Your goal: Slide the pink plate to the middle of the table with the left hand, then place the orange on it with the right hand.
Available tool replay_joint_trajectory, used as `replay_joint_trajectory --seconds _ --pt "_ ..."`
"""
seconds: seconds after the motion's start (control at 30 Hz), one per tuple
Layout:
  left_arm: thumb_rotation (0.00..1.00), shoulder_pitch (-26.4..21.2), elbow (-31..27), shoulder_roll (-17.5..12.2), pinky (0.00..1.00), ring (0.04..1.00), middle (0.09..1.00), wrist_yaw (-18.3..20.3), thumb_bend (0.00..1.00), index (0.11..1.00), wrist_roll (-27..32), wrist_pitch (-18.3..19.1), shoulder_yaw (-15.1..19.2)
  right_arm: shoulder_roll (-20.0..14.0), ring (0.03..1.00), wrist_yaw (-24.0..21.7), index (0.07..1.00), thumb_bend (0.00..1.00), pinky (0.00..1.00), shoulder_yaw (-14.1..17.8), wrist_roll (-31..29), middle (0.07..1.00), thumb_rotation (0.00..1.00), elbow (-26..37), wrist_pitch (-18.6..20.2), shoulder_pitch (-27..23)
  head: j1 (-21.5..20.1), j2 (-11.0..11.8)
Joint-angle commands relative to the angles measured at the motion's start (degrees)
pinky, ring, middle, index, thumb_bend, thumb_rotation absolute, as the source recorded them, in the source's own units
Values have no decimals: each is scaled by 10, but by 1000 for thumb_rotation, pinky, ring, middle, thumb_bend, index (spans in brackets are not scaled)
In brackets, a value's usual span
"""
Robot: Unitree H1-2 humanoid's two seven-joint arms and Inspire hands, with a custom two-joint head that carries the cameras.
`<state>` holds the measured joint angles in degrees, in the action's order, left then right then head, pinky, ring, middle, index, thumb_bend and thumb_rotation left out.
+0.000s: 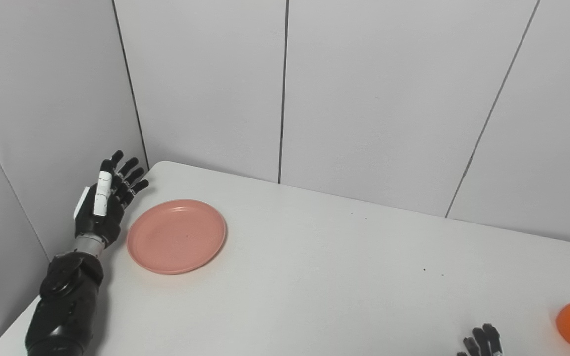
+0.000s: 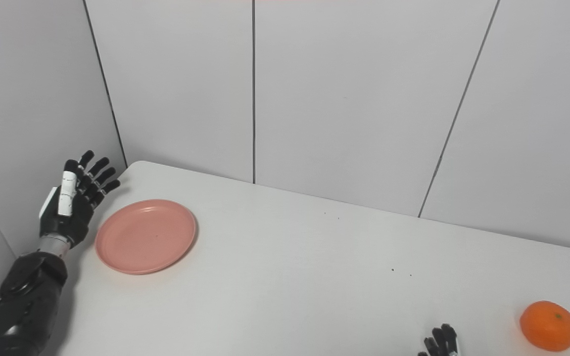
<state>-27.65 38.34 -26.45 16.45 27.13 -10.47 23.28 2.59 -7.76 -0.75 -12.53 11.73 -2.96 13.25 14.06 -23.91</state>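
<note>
Looking at the plate first; it sits flat on the desk near the far left corner, empty, with the left hand just beside its left rim, apart from it, released and holding nothing, fingers spread and pointing away from me. I judge the plate light, stiff plastic with a shallow raised rim; smooth underneath, so it should glide easily on this white top and could skate or spin if I push off-centre. I would set the fingers against the left rim, or press down lightly inside the lip, and shove toward the desk's middle in 1 steady line; no pinch is needed.

The orange rests near the right front of the desk, well apart from the plate; I expect it firm, slightly waxy and prone to roll, so a wrap around its widest part from above suits it. The right hand only shows its fingertips at the bottom edge, near the orange but not touching; I cannot tell whether it is spread or clenched.

Room is generous; the whole stretch between plate and orange is bare. The wall panels stand close behind and left of the plate, and the desk's rounded corner is near the left hand, so I keep the push heading right and toward me.
</note>
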Motion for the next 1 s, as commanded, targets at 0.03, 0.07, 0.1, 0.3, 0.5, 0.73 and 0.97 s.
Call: replay_joint_trajectory --seconds 0.03,0.07,0.1,0.3,0.5,0.73,0.97 --pt "792 -29 -4 -8 792 896 896 -5 1000 964 -2 -23 5 -2 1000 7 1000 826 1000 -1 -1 1000 1000 -29 29 41 -1 -1" --pt "792 -29 4 -8 792 896 896 3 1000 964 0 -27 4 -2 1000 7 1000 827 1000 -1 -1 1000 1000 -29 29 41 -1 -1" --pt "795 -29 10 -8 806 906 901 9 1000 970 2 -30 2 -2 1000 7 1000 818 1000 -1 -1 1000 1000 -29 28 41 -1 -1" --pt "838 -21 13 -2 847 922 930 12 993 983 -11 -27 -15 -1 1000 7 1000 818 1000 -2 0 1000 1000 -27 28 42 -3 -3" --pt "817 -20 35 -4 921 925 927 9 1000 974 -25 -46 -22 1 1000 7 1000 807 1000 -3 1 1000 1000 -27 25 43 -5 -4" --pt "816 -21 48 -13 958 928 925 14 1000 974 -26 -45 -20 -1 1000 6 1000 809 1000 -5 3 1000 1000 -26 24 43 -5 -5" --pt "825 -11 39 -22 886 917 918 17 995 1000 -28 -38 -20 -3 1000 6 1000 818 1000 -3 2 1000 1000 -25 28 43 -4 -7"
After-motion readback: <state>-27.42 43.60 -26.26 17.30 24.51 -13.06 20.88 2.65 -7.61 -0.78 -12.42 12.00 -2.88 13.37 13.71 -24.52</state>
